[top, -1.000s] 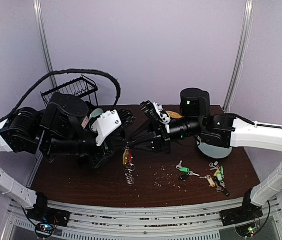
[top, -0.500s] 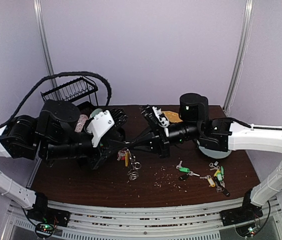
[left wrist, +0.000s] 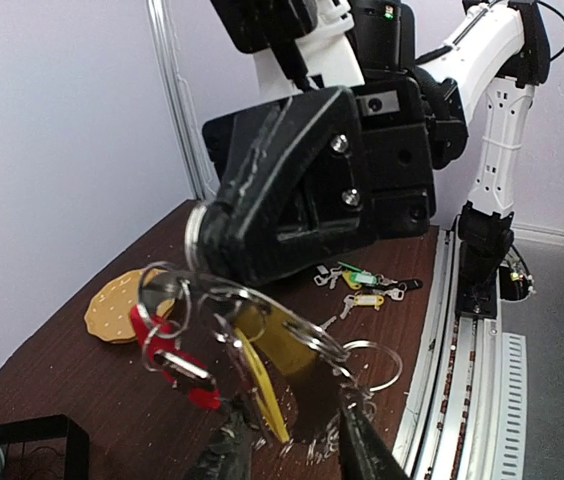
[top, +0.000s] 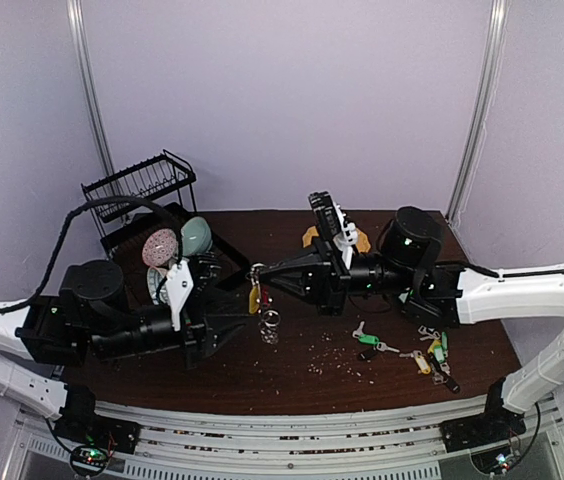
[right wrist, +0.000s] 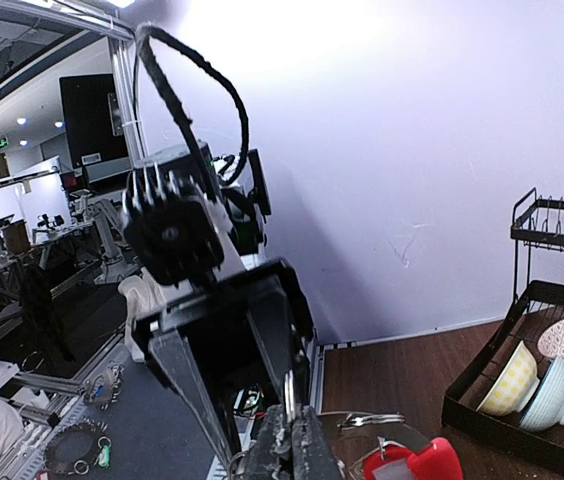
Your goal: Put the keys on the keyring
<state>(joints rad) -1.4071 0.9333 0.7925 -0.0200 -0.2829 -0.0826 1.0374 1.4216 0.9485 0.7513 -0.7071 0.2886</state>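
Above the middle of the desk (top: 312, 385), the keyring (top: 259, 300) is held up between the two arms. One of its silver loops (left wrist: 193, 226) is pinched by the right gripper (top: 258, 274), whose fingers (right wrist: 272, 450) are pressed together on the wire. The left gripper (left wrist: 294, 452) is seen with its fingers (left wrist: 230, 455) spread to either side of the ring's lower part, where a yellow tag (left wrist: 262, 375) hangs. Whether they bear on it cannot be told. The loose keys (top: 424, 360) lie on the right of the desk, well apart from the ring.

The keyring is judged light, and stiff in its red arc (left wrist: 162, 345). Its loops are thin, smooth and free to swing, so a hold on a single loop may be expected to slip or turn. A firmer hold is likely to be had on the plastic arc. The keys are small and flat, and are probably best taken by their tags.

Compared with half a second ago, the left arm has been drawn back and lowered towards the near left, so the bowls (top: 177, 240) by the dish rack (top: 142, 185) are uncovered. The right gripper has been kept at the ring. The ring has been kept at about the same spot, and the loose keys have not been moved.
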